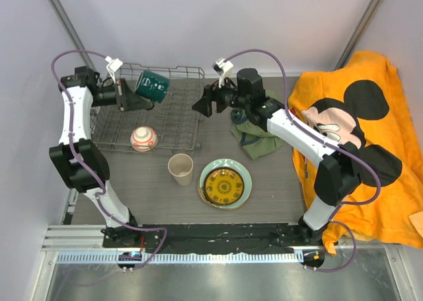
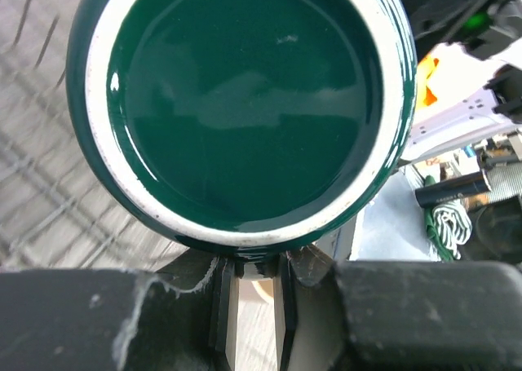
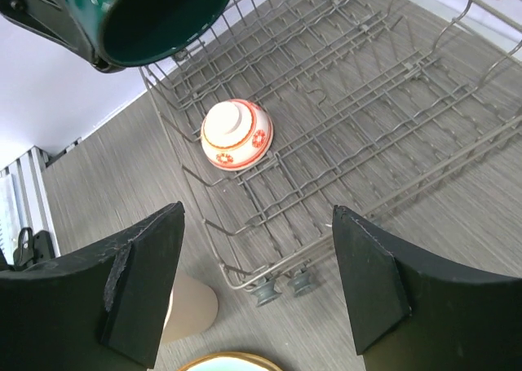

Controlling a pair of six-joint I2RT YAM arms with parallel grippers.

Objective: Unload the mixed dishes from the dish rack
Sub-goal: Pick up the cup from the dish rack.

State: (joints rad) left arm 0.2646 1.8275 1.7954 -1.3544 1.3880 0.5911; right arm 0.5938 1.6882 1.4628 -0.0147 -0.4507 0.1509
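Note:
My left gripper (image 1: 134,97) is shut on the dark green mug (image 1: 153,85) and holds it tilted in the air over the far part of the dish rack (image 1: 178,71). In the left wrist view the mug (image 2: 245,102) fills the frame, and my fingers (image 2: 222,293) pinch a part at its lower edge. A red-and-white bowl (image 1: 143,138) lies upside down in the rack's near side, also seen from the right wrist as the bowl (image 3: 236,134). My right gripper (image 1: 200,107) hangs open and empty by the rack's right end. A beige cup (image 1: 180,169) and a yellow patterned plate (image 1: 224,186) on a pale green plate (image 1: 245,176) rest on the table.
An olive-green cloth (image 1: 254,137) lies under my right arm. A large orange Mickey Mouse cloth (image 1: 357,122) covers the table's right side. The right wrist view shows the rack's near corner and feet (image 3: 281,285), with the beige cup (image 3: 189,307) just left of them.

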